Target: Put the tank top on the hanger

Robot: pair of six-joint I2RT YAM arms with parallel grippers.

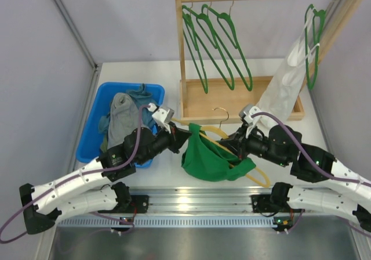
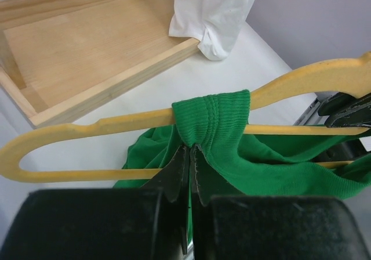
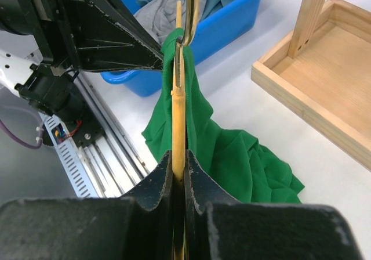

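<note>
The bright green tank top (image 1: 210, 155) hangs bunched between the arms, one strap looped over the yellow hanger (image 1: 261, 175). In the left wrist view the strap (image 2: 215, 118) wraps the hanger's upper arm (image 2: 87, 128). My left gripper (image 1: 186, 134) is shut on the strap's fabric just below the hanger; it shows in its own view (image 2: 190, 151). My right gripper (image 1: 235, 145) is shut on the hanger's yellow bar (image 3: 178, 126), holding it edge-on; the gripper shows in its own view (image 3: 178, 155). The metal hook (image 1: 221, 114) points toward the rack.
A wooden rack (image 1: 243, 97) with dark green hangers (image 1: 217, 39) and a white garment (image 1: 287, 80) stands behind. A blue bin (image 1: 95, 126) of grey and teal clothes sits at left. The metal rail (image 1: 191, 199) runs along the near edge.
</note>
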